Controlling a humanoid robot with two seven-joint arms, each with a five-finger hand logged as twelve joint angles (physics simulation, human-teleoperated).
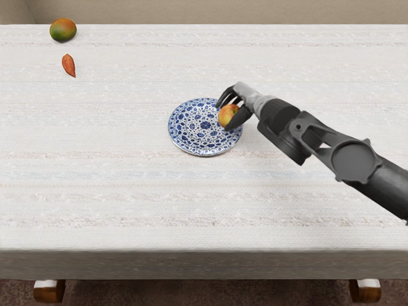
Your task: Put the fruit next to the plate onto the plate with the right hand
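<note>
Head view: right hand (238, 105) is seen closed on the fruit (227, 115), w/ fingers curled over its top and far side. The fruit is orange-yellow, roundish, and is held just inside the right rim of the plate (185, 137). Whether it is already resting on the plate or is held slightly above cannot be told from this angle. The forearm (319, 143) is brought in from the right edge of the surface (191, 210), slanting toward its middle. The plate, blue-and-white patterned, is set approx. mid-surface, somewhat toward the far edge.

Well apart, at the far left corner, a green-orange fruit (63, 30) is seen, and an orange-red piece (69, 65) is found just nearer than it; neither is involved.

Risks, as judged: the fruit is placed close to the rim, not the centre, so if released here it could be rolled off the sloped lip back onto the surface. If it is let go from a height, a bounce or roll is likelier, esp. w/ a round shape. The plate could also be nudged or tipped if the fingers are pressed down on its rim. Transfer is judged nearly done; release is not yet made.
</note>
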